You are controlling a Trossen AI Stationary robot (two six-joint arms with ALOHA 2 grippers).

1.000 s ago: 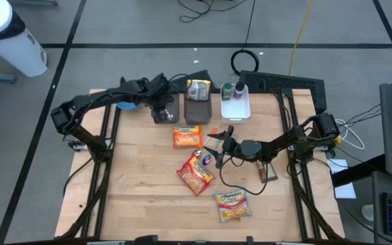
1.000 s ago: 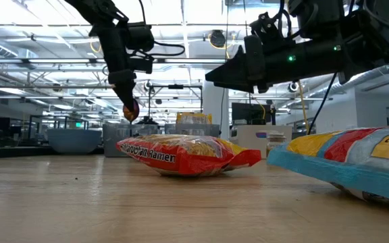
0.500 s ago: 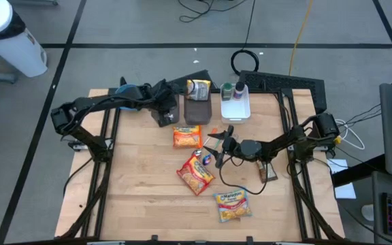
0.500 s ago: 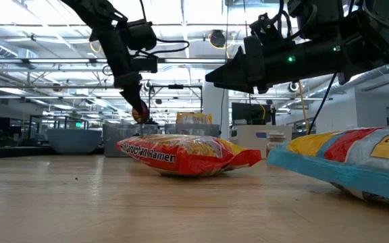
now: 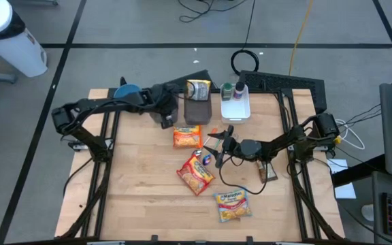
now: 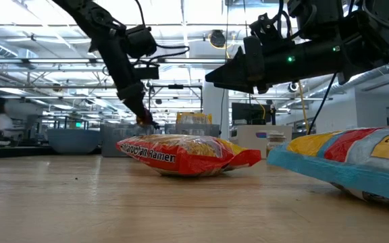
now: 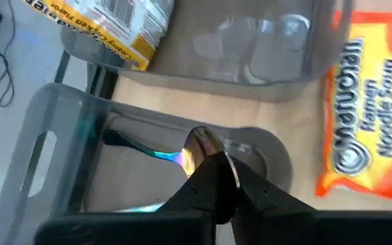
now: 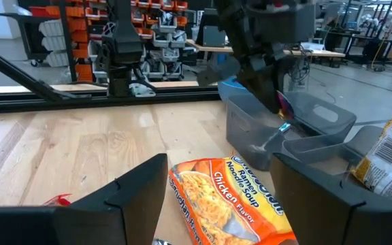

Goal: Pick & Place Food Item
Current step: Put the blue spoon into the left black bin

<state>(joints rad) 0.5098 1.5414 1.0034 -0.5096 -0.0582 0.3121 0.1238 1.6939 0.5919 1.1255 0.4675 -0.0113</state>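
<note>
We see a wooden counter [image 5: 141, 190] carrying two grey bins and a white one along its far edge and several noodle packets scattered toward the middle. The left arm reaches over the leftmost bin [image 5: 163, 112], and its left claw [image 7: 213, 178] hangs down inside that bin, fingers pressed together on a small shiny item [image 7: 197, 144] that we cannot identify for sure; it looks like a metal spoon, held by its bowl, with a reddish and silvery sheen. That item sits at the claw's very tip, low between the bin's walls, so we judge the coming move to be a simple release straight down, with the bin floor just below. The left arm is plainly the nearer one; the right arm waits well apart over the middle of the counter, its right claw [image 8: 216, 187] spread wide and holding nothing, pointed toward the bins. Just beside the left bin lies an orange ramen packet [image 5: 186, 136], flat on the wood, and the next bin [image 5: 197, 107] holds a yellow-labelled bag [image 5: 198, 89] standing upright. A red packet [image 5: 196, 172] and a blue-edged one [image 5: 232, 204] lie nearer the front.
</note>
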